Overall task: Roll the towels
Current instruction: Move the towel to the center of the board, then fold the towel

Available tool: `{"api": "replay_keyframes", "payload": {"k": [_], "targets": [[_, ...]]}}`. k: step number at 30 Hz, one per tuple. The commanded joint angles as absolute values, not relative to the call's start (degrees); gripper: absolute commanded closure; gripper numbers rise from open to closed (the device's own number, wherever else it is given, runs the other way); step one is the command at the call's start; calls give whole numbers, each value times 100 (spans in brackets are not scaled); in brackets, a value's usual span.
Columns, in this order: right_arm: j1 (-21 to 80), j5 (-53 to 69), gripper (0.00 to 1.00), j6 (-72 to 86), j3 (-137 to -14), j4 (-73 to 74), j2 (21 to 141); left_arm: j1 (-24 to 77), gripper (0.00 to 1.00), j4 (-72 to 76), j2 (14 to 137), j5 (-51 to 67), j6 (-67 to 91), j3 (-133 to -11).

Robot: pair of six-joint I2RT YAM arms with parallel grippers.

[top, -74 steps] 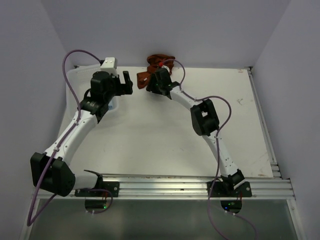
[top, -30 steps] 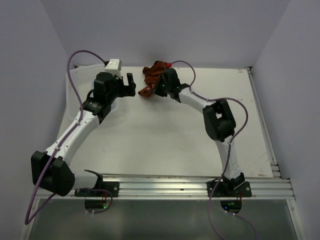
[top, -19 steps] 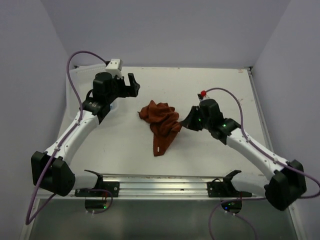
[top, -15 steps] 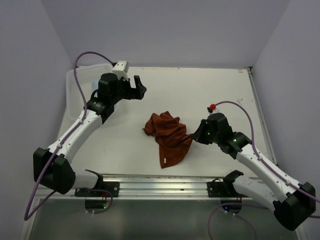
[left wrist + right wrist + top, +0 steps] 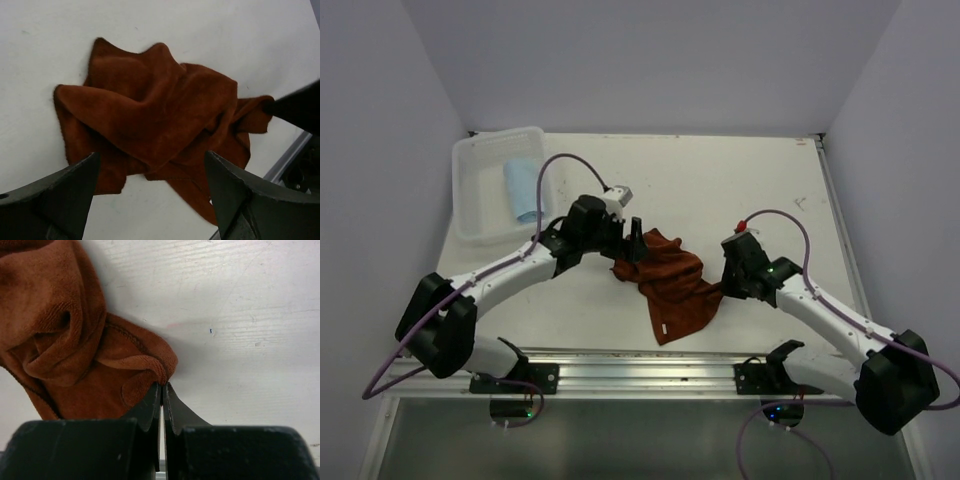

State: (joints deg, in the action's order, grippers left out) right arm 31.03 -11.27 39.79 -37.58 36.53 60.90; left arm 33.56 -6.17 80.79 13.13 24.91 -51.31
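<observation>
The rust towel [image 5: 672, 287] lies crumpled in the middle of the table, one corner trailing toward the near edge. My right gripper [image 5: 723, 288] is shut on its right edge; the right wrist view shows the hem [image 5: 167, 371] pinched at the tips of the right gripper [image 5: 163, 386]. My left gripper [image 5: 633, 242] hangs open just over the towel's far-left corner. In the left wrist view its fingers [image 5: 60, 197] straddle the near part of the rust towel [image 5: 155, 112] with nothing gripped. The sky-blue towel [image 5: 523, 189] lies rolled up in the basket.
A white plastic basket [image 5: 461, 190] stands at the back left corner of the table. A metal rail [image 5: 700, 366] with both arm bases runs along the near edge. Walls close in on the back, left and right.
My right arm has brought the rust towel from the table's far edge to the middle. My left arm has swung from over the basket to the towel, uncovering the basket.
</observation>
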Motion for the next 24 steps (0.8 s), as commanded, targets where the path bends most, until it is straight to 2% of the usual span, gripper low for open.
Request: {"api": "replay_keyframes", "payload": {"k": [1, 6, 9, 12, 16, 24], "targets": [[3041, -1248, 100, 3788, -4007, 3217, 6292, 3814, 12, -97, 8068, 1529, 2575, -4958], [2848, -1020, 100, 3727, -4034, 2954, 6548, 4621, 19, 394, 7919, 1222, 1997, -4790], [2681, -888, 100, 3753, -4017, 2909, 6566, 5360, 19, 395, 8006, 949, 1197, -4878], [2514, -861, 100, 3788, -3868, 2769, 6285, 5519, 18, 832, 8235, 1168, 1011, -4694], [2172, -747, 100, 3806, -3850, 2900, 5968, 5599, 12, 1133, 8594, 1222, 914, -4693], [1705, -405, 100, 3648, -3876, 3032, 5766, 5801, 11, 1388, 9377, 686, 817, -5089]]}}
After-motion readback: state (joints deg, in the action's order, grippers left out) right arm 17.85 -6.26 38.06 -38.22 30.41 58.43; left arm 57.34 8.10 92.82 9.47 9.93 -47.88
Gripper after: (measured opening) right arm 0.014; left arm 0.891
